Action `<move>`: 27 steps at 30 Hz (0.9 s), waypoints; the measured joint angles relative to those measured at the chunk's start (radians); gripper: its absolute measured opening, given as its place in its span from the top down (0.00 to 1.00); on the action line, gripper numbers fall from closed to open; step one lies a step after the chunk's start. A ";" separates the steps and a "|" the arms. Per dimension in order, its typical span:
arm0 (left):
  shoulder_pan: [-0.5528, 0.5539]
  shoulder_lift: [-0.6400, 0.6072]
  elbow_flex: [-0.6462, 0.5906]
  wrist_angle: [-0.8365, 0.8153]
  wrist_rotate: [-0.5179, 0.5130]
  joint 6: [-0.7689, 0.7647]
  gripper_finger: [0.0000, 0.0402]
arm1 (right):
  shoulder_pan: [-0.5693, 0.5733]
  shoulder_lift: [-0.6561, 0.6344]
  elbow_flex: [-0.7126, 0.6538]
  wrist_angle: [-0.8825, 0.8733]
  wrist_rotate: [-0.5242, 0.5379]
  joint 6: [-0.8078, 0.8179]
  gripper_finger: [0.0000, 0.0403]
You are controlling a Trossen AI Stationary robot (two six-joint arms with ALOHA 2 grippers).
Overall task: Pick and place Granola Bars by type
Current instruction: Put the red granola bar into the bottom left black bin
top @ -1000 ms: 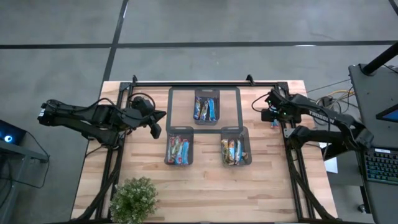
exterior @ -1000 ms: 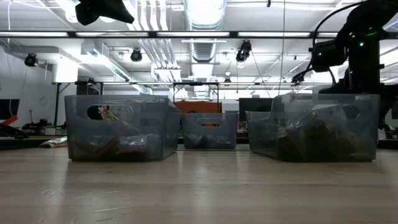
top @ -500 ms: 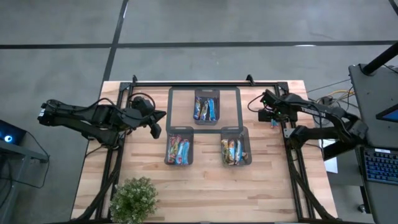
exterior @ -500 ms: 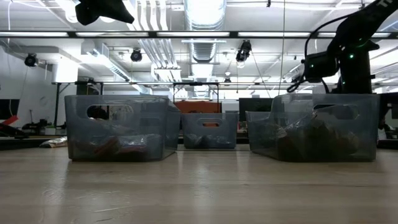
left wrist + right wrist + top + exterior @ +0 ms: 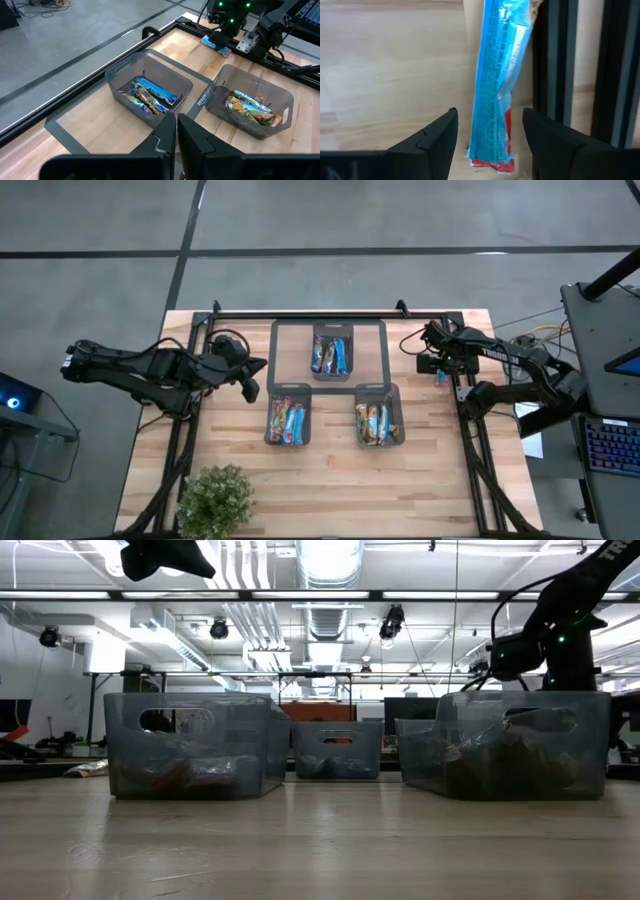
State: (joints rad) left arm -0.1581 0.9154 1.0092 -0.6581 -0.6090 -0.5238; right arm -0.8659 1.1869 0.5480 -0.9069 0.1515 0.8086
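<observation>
One blue foil-wrapped granola bar (image 5: 501,85) with a red end lies flat on the wood by the table's right edge, beside a black rail; it also shows as a blue bar (image 5: 441,377) in the high view and as a blue bar (image 5: 215,43) in the left wrist view. My right gripper (image 5: 490,134) hovers over it, open, one finger on each side, touching nothing. More bars lie in three grey see-through bins: far bin (image 5: 332,351), near left bin (image 5: 287,421), near right bin (image 5: 379,420). My left gripper (image 5: 250,376) waits shut, high over the table's left side.
Black frame rails (image 5: 555,60) run right beside the loose bar on the table's right side. A potted plant (image 5: 215,499) stands at the near left corner. A dark rectangular outline (image 5: 275,355) surrounds the far bin. Bare wood (image 5: 330,480) lies near the front edge.
My right gripper has come down a little toward the blue bar at the table's right edge, and its arm has shifted slightly. The left arm and the bins have kept still.
</observation>
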 joint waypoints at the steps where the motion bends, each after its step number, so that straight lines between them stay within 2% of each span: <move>1: 0.000 0.000 0.000 0.000 0.000 0.000 1.00 | -0.002 0.002 0.000 0.006 -0.008 0.000 0.47; 27: 0.000 0.000 0.000 -0.002 0.000 -0.016 1.00 | -0.049 0.008 -0.064 0.110 -0.048 -0.023 0.47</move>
State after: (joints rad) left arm -0.1582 0.9154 1.0092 -0.6598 -0.6090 -0.5403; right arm -0.9154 1.1950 0.4843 -0.7973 0.1034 0.7853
